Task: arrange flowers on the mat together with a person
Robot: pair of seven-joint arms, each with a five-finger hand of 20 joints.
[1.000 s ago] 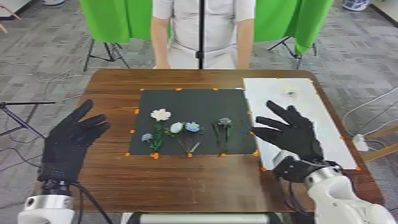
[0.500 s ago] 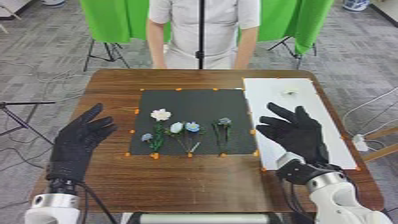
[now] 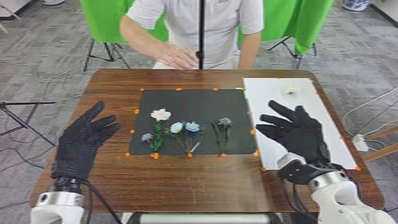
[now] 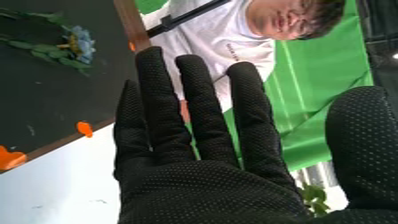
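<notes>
I am facing a brown wooden table [image 3: 195, 187]; a black mat [image 3: 191, 104] and a white sheet [image 3: 269, 89] are lying side by side.

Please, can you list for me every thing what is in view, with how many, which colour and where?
Table: one, brown, under the work
Mat: one, dark, middle of table
Sheet: one, white, right of mat
White flower: one, left part of mat
Pale bud: one, whitish, nearer part of mat
Blue flowers: at least three, nearer part of mat
Pale flower: one, far part of sheet
Orange marks: several, around mat and sheet
Cloth: two visible parts, green, behind table
Left hand: one, black, left side
Right hand: one, black, over sheet
</notes>
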